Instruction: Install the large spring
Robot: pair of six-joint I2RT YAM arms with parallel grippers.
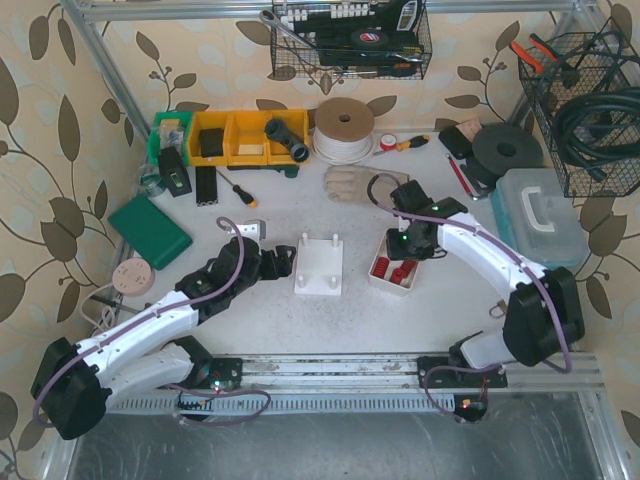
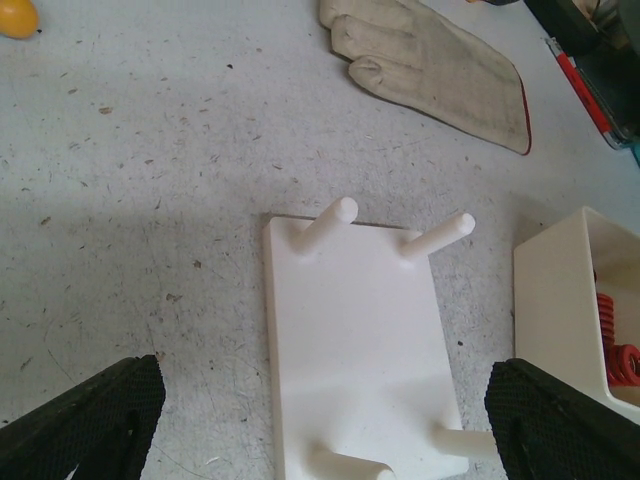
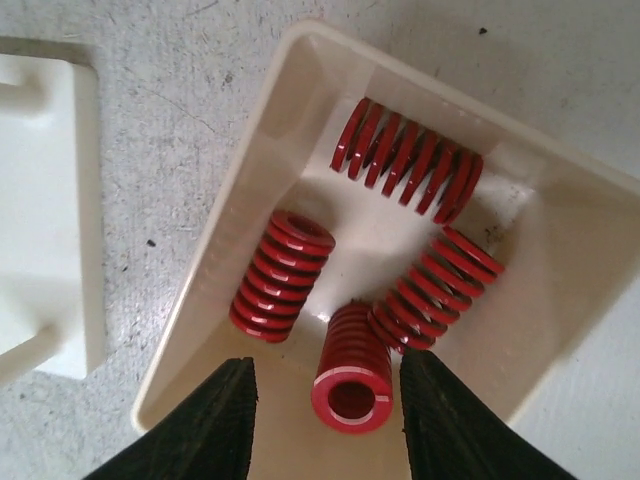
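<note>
From above, the left gripper [image 1: 283, 264] sat at 9 o'clock of a white peg board [image 1: 319, 270], the right gripper [image 1: 408, 248] over a tray [image 1: 381, 281] of red springs [image 1: 399, 272]; labels in the wire basket [image 1: 350, 72] were too small to read. The left wrist view made out four pegs [image 2: 437, 236] on the board, jaws spread wide, one glove [image 2: 430, 65] at 12 o'clock. Only the right wrist view counted four springs, fingers [image 3: 215, 425] apart astride one standing on end at 6 o'clock

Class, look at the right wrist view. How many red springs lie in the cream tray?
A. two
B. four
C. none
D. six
B: the right wrist view shows four red springs lying inside the cream tray, each separately visible.
</note>
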